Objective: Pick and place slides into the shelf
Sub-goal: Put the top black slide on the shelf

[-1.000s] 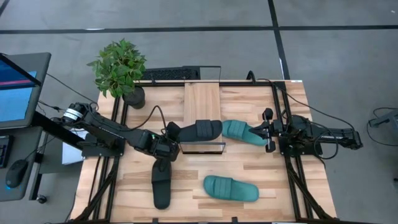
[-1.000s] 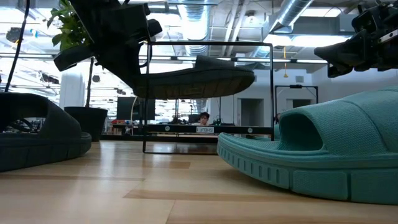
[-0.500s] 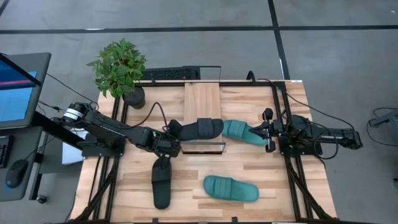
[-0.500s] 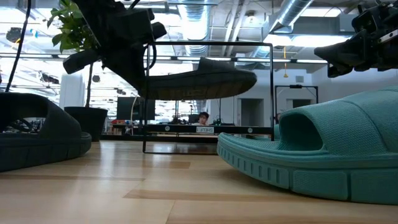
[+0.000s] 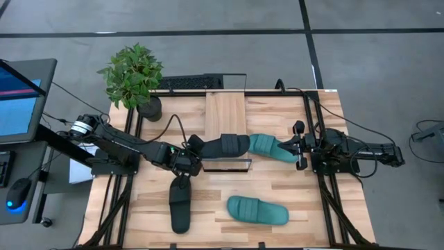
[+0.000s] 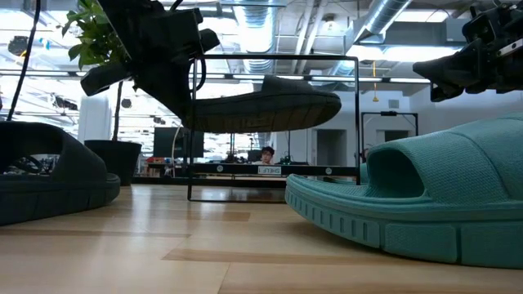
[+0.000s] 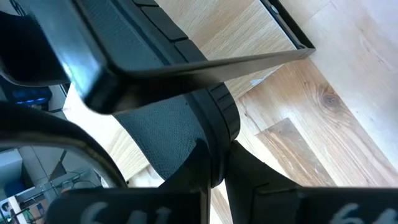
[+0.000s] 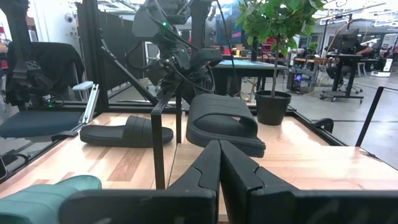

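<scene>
1. Grey floor surrounds a light-wood table (image 5: 277, 194) framed by black rails, with a potted plant (image 5: 133, 73) at its far left corner and a keyboard (image 5: 189, 82) beyond the far edge.
2. One black slide (image 5: 223, 146) hangs in the air, clamped at its heel end by the left gripper (image 5: 193, 154), whose jaws are pressed together on the sandal's edge; the toe points away from the jaws, behind the near wire end of the shelf (image 5: 226, 118).
3. In the low view that black slide (image 6: 261, 106) floats level, clear of the table, behind the shelf's near black wire frame (image 6: 274, 126).
4. A second black slide (image 5: 180, 201) lies flat on the table just below the left jaws, on the near side.
5. One teal slide (image 5: 269, 147) lies beside the toe of the held sandal, its far end just in front of the right gripper (image 5: 300, 147), whose jaws are together and hold nothing.
6. The other teal slide (image 5: 258, 210) lies on the near part of the table, well apart from both jaws.
7. A monitor (image 5: 17, 97) stands off the table at the left.
</scene>
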### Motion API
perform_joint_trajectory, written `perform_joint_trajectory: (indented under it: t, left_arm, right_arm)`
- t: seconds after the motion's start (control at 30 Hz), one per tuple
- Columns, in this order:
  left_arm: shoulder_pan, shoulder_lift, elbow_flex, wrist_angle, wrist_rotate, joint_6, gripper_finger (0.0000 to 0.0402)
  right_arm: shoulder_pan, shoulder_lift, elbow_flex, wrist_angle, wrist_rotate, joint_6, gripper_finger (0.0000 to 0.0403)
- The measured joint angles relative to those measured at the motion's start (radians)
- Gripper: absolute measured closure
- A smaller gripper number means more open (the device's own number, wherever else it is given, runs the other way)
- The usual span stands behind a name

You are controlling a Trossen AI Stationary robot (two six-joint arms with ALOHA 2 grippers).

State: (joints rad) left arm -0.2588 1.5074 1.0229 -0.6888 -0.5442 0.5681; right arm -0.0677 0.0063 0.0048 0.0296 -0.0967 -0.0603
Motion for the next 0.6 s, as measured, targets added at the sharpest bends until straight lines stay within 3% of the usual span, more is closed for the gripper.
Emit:
perform_joint_trajectory:
  t: [0.6]
  left_arm:
    - [0.0, 0.0, -0.007, 0.004, -0.004, -0.018, 0.0395]
  right_arm:
    - [0.0, 0.0, 0.0, 0.0, 0.0, 0.0, 0.0403]
